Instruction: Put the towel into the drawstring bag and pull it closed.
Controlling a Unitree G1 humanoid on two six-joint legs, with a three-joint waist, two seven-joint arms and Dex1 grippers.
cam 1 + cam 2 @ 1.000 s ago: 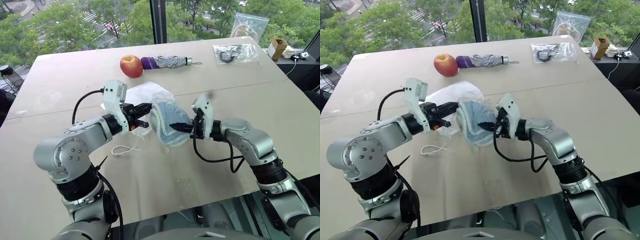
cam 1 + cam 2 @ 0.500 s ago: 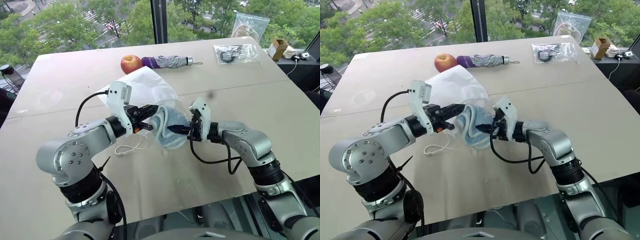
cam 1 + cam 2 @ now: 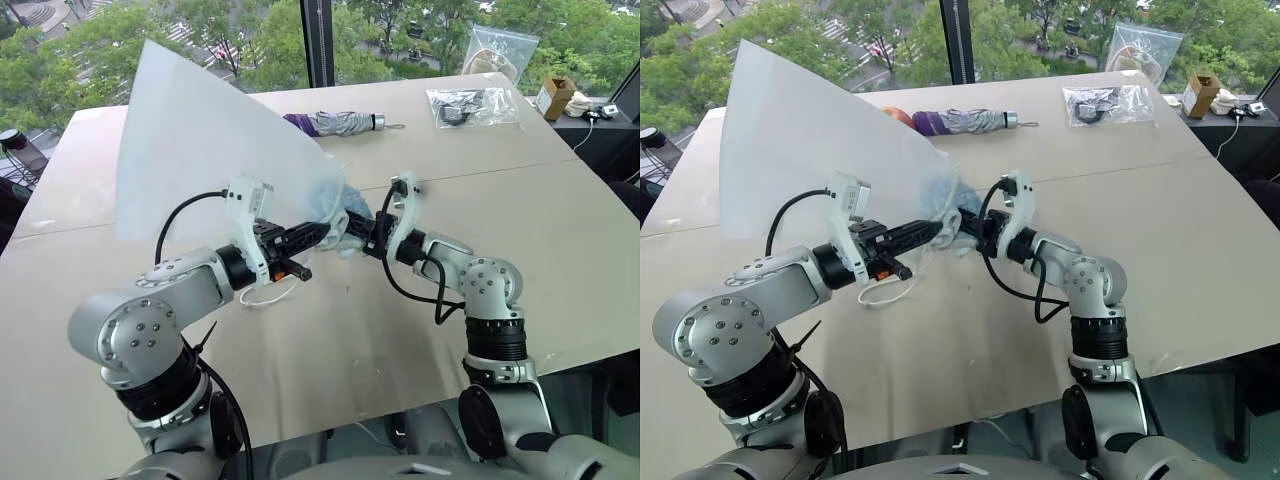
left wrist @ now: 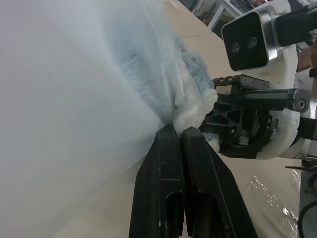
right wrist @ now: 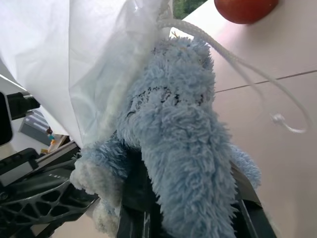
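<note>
Item: bag (image 3: pixel 200 140), now flung up off the surface (image 3: pixel 330 330); we clamp its rim in left pincer (image 3: pixel 325 232), right pincer (image 3: pixel 352 235) gripping towel (image 5: pixel 183 148), now partly inside

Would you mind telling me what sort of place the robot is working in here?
Probably an upper-floor office or lab: a large pale table stands against a window looking down on treetops and a street. Test props lie on it, such as a folded umbrella and clear plastic bags.
</note>
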